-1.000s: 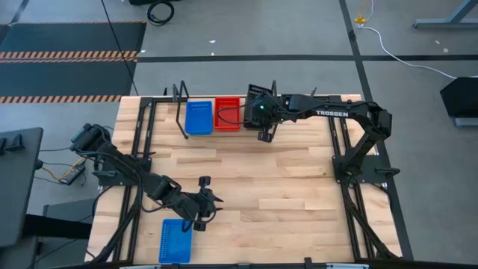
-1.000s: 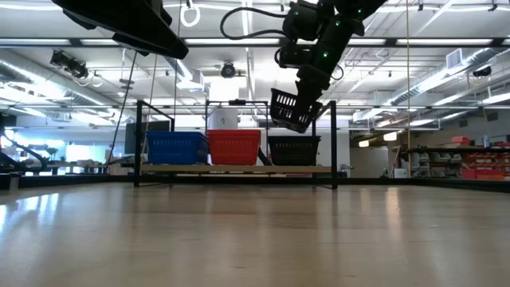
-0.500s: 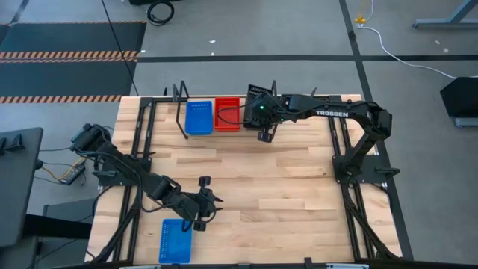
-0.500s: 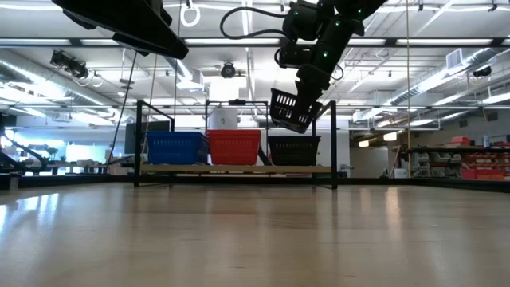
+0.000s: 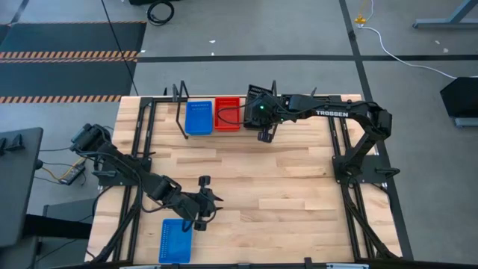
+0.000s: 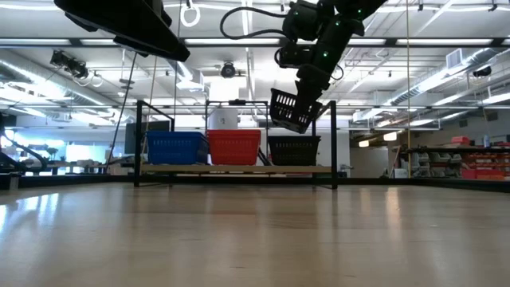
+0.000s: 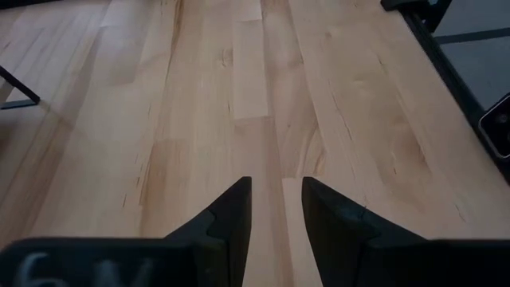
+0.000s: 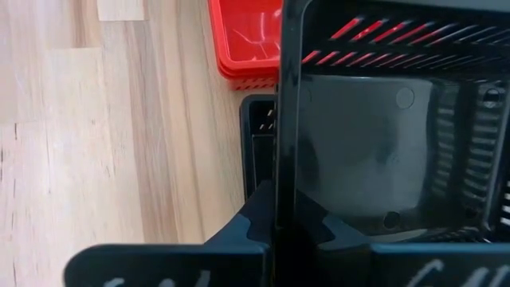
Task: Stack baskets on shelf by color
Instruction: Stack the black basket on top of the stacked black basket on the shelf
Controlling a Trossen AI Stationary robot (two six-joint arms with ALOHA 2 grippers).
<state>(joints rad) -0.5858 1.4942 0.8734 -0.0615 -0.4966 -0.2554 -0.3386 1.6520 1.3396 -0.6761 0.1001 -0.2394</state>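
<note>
Right gripper (image 6: 307, 100) clamped on tilted black basket (image 6: 292, 110) above shelf's (image 6: 236, 169) right end — could snag the seated black stack (image 6: 294, 150), jamming askew. Left gripper (image 7: 268, 209) slightly parted, idle.

1. Right gripper (image 6: 307, 100) comes down from above, clamped on the rim of a black basket (image 6: 288, 111), which hangs tilted.
2. Below the jaws: shelf (image 6: 236, 169) holding a blue basket (image 6: 176, 147), red basket (image 6: 234, 147) and second black basket (image 6: 294, 150) in a row.
3. Held basket is above the shelved black one, apart from it.
</note>
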